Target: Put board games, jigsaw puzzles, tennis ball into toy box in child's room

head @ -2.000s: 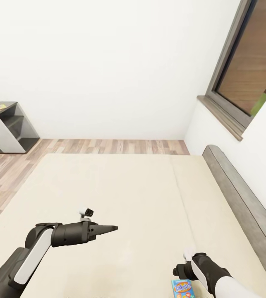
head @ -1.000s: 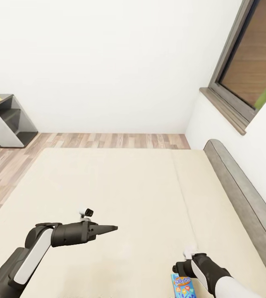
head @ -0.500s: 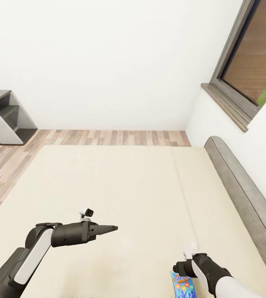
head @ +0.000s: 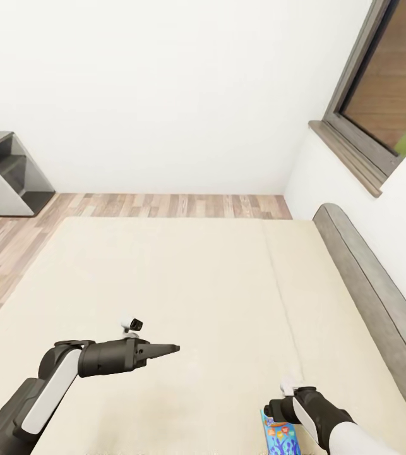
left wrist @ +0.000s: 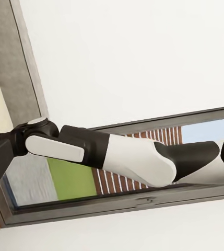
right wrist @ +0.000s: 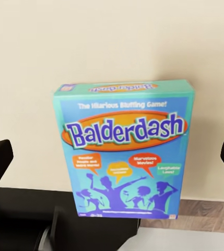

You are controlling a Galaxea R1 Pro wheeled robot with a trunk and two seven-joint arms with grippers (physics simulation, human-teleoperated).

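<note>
Blue Balderdash board game (right wrist: 123, 149) lying flat on the beige mattress of the bed (head: 184, 284), at about 5 o'clock in the head view, peeking out beside the right forearm. Seen squarely between the spread fingertips of the right gripper (right wrist: 112, 157) in the wrist view: jaws wide apart, gripping nothing, one dark fingertip on each side of the box and neither touching it. Long axis of the box running along the gripper's line of sight, long sides facing the fingers, so probably a straight descent and a close across the width. Left gripper (head: 165, 348) poised over the mattress at about 7 o'clock, pointing toward 3 o'clock, fingers spread wide apart with nothing between them, well apart from the box. Right arm clearly the nearer one. End of the table (head: 4, 174) at 10 o'clock, well apart across the wooden floor (head: 165, 205); grey headboard (head: 367, 284) along 3 o'clock under the window (head: 386, 82).
</note>
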